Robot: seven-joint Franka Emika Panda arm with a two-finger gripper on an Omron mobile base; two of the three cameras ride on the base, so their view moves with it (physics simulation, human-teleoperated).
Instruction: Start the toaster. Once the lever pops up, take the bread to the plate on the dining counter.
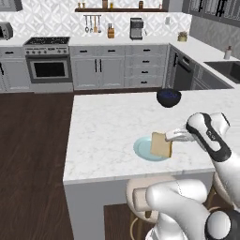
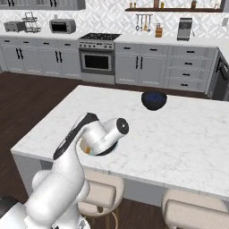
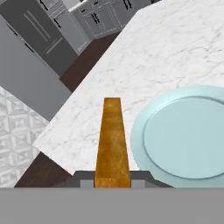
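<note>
Marble island [image 1: 108, 136] spreads wide, the pale plate [image 1: 142, 149] near its front edge, a dark bowl [image 1: 168, 97] off at twelve o'clock. And the gripper [image 1: 169, 136] has its jaws pinched tight on the bread [image 1: 161, 145], held upright on edge over the plate's rim. Let go now and I reckon it tips off toward nine o'clock, onto bare marble!
</note>
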